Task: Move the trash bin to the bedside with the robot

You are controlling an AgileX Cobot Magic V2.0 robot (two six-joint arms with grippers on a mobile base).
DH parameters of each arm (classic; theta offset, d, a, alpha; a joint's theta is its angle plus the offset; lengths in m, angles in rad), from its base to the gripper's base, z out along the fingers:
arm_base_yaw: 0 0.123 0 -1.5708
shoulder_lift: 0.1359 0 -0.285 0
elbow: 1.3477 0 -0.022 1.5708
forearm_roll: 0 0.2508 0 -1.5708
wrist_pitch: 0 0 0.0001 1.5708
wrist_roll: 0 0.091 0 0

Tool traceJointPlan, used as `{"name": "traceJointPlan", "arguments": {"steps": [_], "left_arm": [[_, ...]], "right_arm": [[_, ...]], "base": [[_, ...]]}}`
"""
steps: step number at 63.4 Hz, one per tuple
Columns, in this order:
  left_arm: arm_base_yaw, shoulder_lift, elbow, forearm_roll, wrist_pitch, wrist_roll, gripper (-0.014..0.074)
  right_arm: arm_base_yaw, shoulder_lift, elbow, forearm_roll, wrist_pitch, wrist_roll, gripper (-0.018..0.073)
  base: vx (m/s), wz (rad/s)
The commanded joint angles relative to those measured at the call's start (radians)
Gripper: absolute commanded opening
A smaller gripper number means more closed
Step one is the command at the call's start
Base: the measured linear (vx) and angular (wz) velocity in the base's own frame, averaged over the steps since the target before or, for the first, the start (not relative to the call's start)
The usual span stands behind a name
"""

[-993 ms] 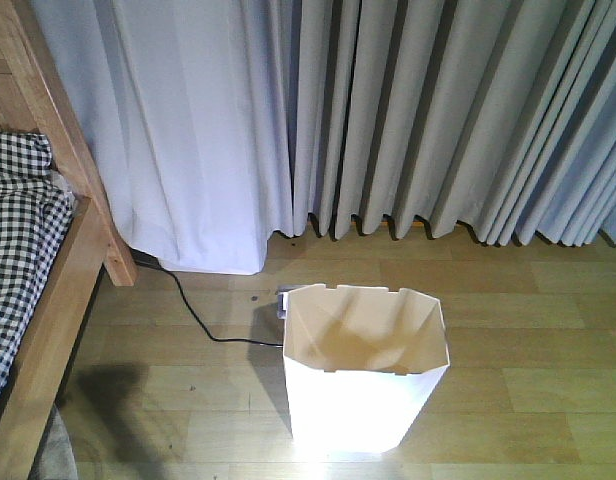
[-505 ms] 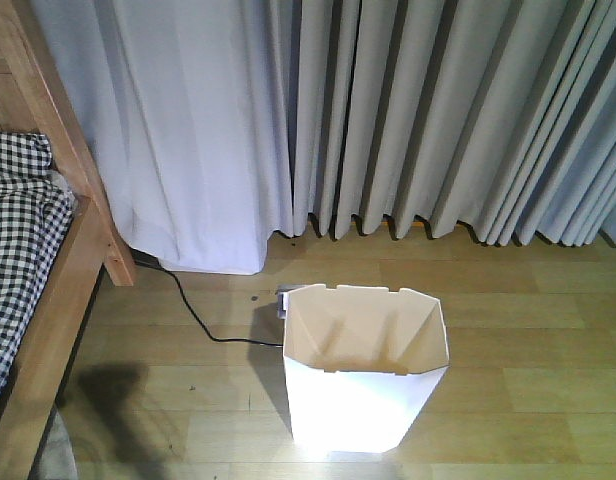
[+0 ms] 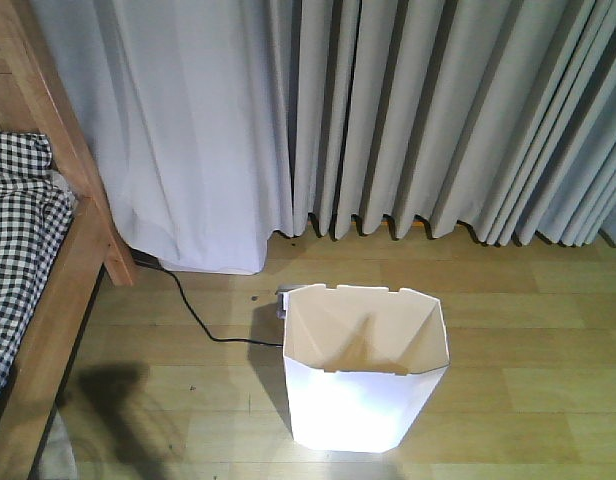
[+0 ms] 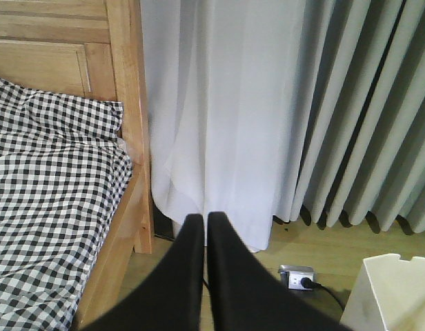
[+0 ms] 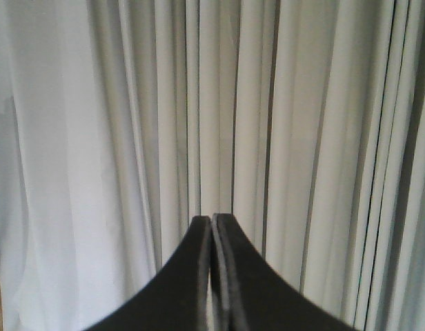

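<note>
Grey-white curtains (image 3: pixel 388 120) fill the back of the scene, hanging to a wooden floor (image 3: pixel 528 300). The bed (image 3: pixel 33 300), light wood frame with black-and-white checked bedding, occupies the left edge. The trash bin (image 3: pixel 363 385) stands upright on the floor, well apart from the bed frame and to its right, open mouth up, empty inside. A wall socket (image 4: pixel 295 278) with a black cable lies on the floor just behind the bin. In the left wrist view the bin's corner sits low and right of the left gripper (image 4: pixel 204 224), so this arm appears nearer; the bin lies between gripper and floor, off to its right. Both arms are raised, pointing toward the curtains. The left gripper's jaws are closed together, gripping nothing; the right gripper (image 5: pixel 212 224) likewise, with the bin absent from its view.
</note>
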Motion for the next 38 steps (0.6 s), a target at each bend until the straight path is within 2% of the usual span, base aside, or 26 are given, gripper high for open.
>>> {"name": "traceJointPlan", "arguments": {"steps": [1, 20, 23, 27, 29, 34, 38], "left_arm": [[-0.003, -0.014, 0.003, -0.002, -0.066, -0.004, -0.0006], [-0.003, -0.014, 0.003, -0.002, -0.066, -0.004, -0.0006], [-0.003, -0.014, 0.003, -0.002, -0.066, -0.004, -0.0006], [-0.003, -0.014, 0.003, -0.002, -0.066, -0.004, -0.0006], [-0.003, -0.014, 0.003, -0.002, -0.066, -0.004, -0.0006], [-0.003, -0.014, 0.003, -0.002, -0.066, -0.004, -0.0006], [-0.003, -0.014, 0.003, -0.002, -0.066, -0.004, -0.0006]], "right_arm": [[-0.006, 0.012, -0.027, 0.016, -0.037, -0.004, -0.0009], [-0.006, 0.012, -0.027, 0.006, -0.062, -0.014, -0.0009], [-0.006, 0.012, -0.027, -0.022, -0.065, -0.002, -0.0009], [-0.007, 0.012, -0.027, -0.137, -0.065, 0.069, -0.0009], [-0.007, 0.012, -0.027, -0.222, -0.065, 0.137, -0.0009], [-0.007, 0.012, -0.027, -0.47, -0.067, 0.375, -0.0009], [-0.007, 0.012, -0.018, -0.627, -0.092, 0.551, -0.0009]], "base": [[0.0, 0.0], [0.0, 0.0], [0.0, 0.0], [0.0, 0.0], [0.0, 0.0], [0.0, 0.0], [0.0, 0.0]]}}
